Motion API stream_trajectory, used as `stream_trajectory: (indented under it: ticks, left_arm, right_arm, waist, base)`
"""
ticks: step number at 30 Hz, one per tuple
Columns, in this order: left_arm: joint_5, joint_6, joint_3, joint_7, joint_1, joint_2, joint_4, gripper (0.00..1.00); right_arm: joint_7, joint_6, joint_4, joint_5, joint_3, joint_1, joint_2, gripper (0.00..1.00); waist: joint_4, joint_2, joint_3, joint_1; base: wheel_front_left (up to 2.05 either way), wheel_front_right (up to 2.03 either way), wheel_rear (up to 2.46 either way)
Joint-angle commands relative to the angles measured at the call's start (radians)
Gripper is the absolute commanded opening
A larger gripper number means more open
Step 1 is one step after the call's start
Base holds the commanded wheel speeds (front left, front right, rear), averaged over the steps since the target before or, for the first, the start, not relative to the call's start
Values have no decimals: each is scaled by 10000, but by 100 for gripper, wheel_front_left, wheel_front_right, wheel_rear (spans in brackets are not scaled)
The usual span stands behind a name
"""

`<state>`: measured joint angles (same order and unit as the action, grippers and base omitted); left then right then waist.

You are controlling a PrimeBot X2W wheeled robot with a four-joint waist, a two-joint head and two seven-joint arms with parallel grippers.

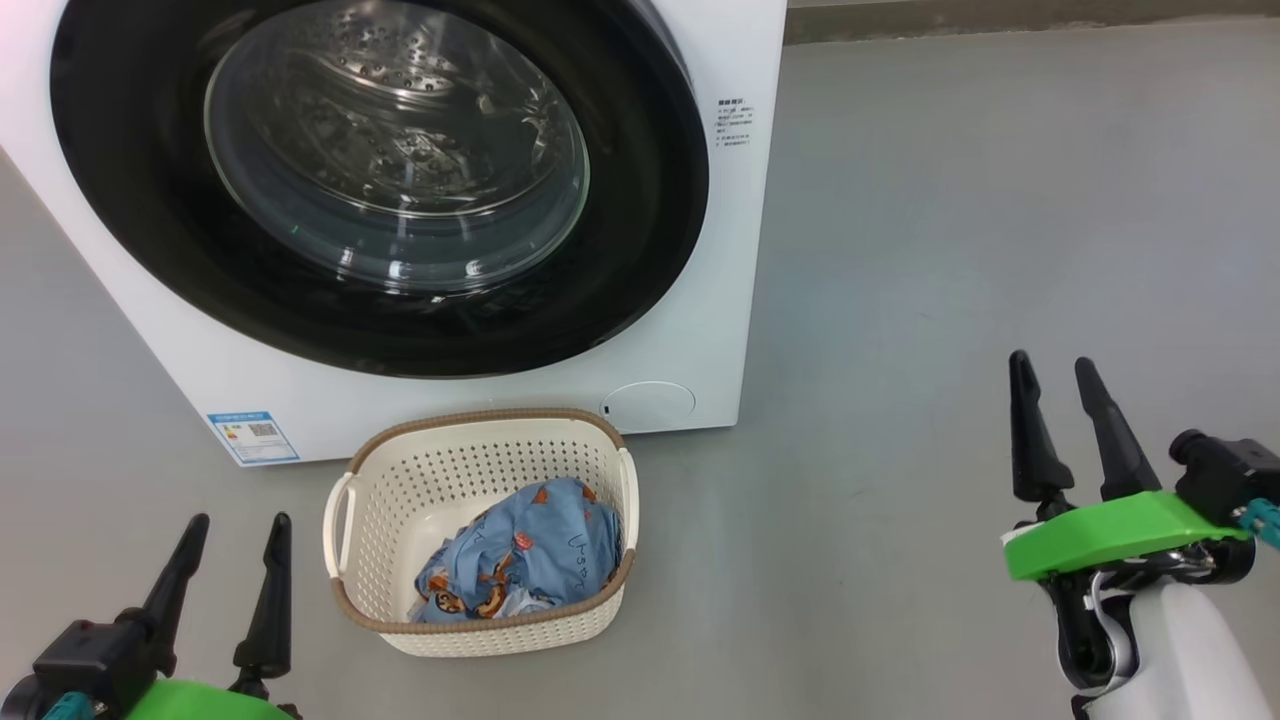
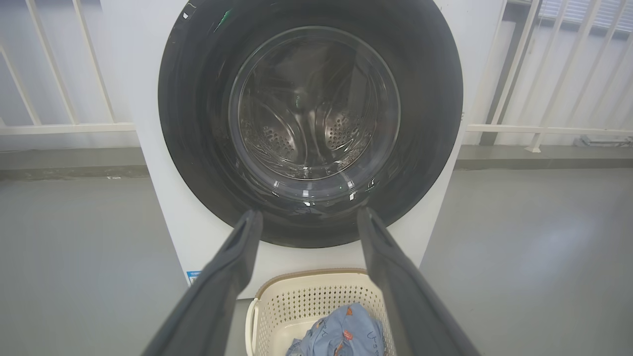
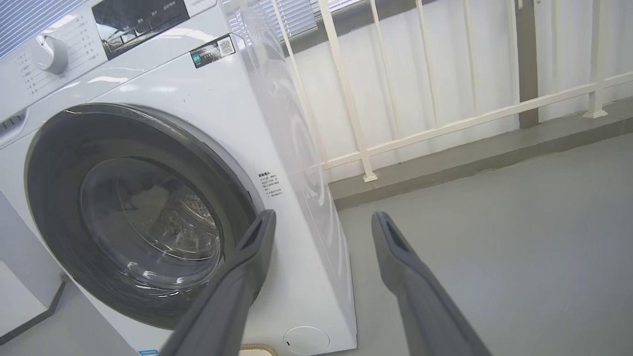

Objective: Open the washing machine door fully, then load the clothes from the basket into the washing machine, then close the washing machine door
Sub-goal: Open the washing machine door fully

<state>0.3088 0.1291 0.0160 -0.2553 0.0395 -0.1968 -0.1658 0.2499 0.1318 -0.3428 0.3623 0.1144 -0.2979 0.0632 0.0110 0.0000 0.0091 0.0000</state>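
Likely needs a firm pull at the black rim of the shut, hard, slippery washing machine door [image 1: 380,190], then a soft pinch on the light, floppy clothes [image 1: 525,560] in the basket [image 1: 400,480] just in front of it, with left gripper [image 1: 240,522] and right gripper [image 1: 1052,360] both wide open and empty.

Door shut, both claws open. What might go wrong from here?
1. The washing machine door has a glossy rim with no clear handle; the right claw may slip off.
2. The basket stands close below the door; a reaching arm could knock it.
3. The clothes lie bunched against the basket's wall; the left claw may snag the perforations.
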Motion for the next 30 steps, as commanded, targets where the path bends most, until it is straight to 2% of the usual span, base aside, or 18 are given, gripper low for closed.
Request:
stream_trajectory:
  ticks: [1, 5, 6, 7, 10, 11, 15, 20, 30]
  left_arm:
    - [50, 16, -393, -65, 199, -205, 286, 100]
    - [72, 16, -344, -65, 200, -201, 316, 100]
    - [78, 16, -334, -65, 196, -197, 320, 100]
    - [87, 16, -325, -65, 197, -191, 324, 100]
    - [149, 16, -275, -65, 222, -187, 337, 100]
    - [171, 16, -248, -65, 240, -192, 342, 100]
    - [237, 16, -181, -65, 296, -207, 337, 100]
    - [314, 16, 6, -65, 394, -211, 283, 100]
    - [392, 16, 159, -65, 459, -232, 283, 100]
  right_arm:
    - [118, -11, 311, 221, -205, -444, -44, 100]
    - [118, -11, 287, 1205, 7, -627, -92, 100]
    - [118, -11, 258, 1445, 27, -673, -99, 96]
    - [118, -11, 214, 1852, 118, -732, -108, 82]
    - [118, -11, 113, 3210, 302, -954, -122, 24]
    - [118, -11, 59, 3789, 347, -1036, -123, 0]
    - [118, -11, -325, 5790, 287, -1358, -126, 0]
    - [-284, -11, -986, 7310, 49, -1947, -128, 0]
    - [-1596, -11, -2086, 8515, 480, -3035, 370, 0]
  waist:
    - [14, 0, 23, 0]
    - [51, 0, 65, 0]
    - [64, 0, 81, 0]
    - [76, 0, 101, 0]
    - [127, 0, 199, 0]
    - [146, 0, 241, 0]
    - [218, 0, 378, 0]
    - [319, 0, 462, 0]
    - [414, 0, 575, 0]
  base:
    - [0, 0, 0]
    - [0, 0, 0]
    - [0, 0, 0]
    - [0, 0, 0]
    - [0, 0, 0]
    - [0, 0, 0]
    - [0, 0, 0]
    - [0, 0, 0]
    - [0, 0, 0]
